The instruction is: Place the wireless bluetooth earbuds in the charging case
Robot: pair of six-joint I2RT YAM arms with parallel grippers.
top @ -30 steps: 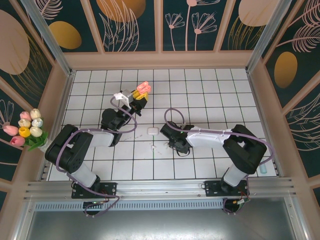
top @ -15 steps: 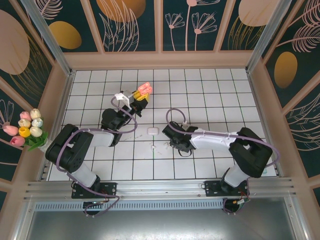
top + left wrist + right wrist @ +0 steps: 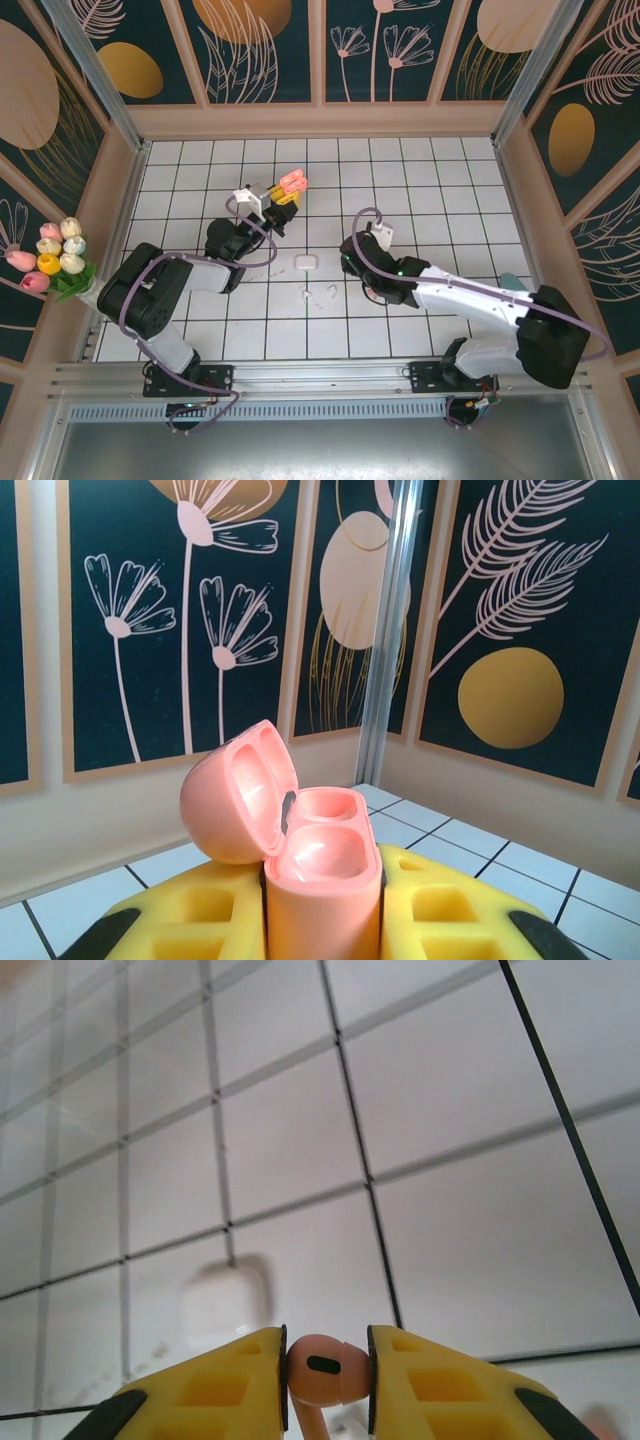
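There are two charging cases. The pink charging case (image 3: 320,870) stands upright, clamped between the yellow fingers (image 3: 190,920) of the left gripper (image 3: 322,900), and it is raised over the far left part of the tiled table (image 3: 450,180). Its lid (image 3: 240,795) is open and leans to the left, and the two sockets inside look empty. The white charging case (image 3: 306,262) lies shut on the table near the middle, between the two arms. Of earbuds I can count three. One salmon-pink earbud (image 3: 322,1372) is pinched at its head between the fingers of the right gripper (image 3: 326,1362), which stand narrow around it, and its stem points down toward the tiles. Two white earbuds (image 3: 305,294) lie close together on the table, just on the near side of the white case. A pinkish blur at the lower right edge of the right wrist view is too unclear to name. In that view the white case appears blurred, ahead of the fingers and a little to the left. A bunch of tulips (image 3: 55,258) stands at the left wall, well apart from both arms.
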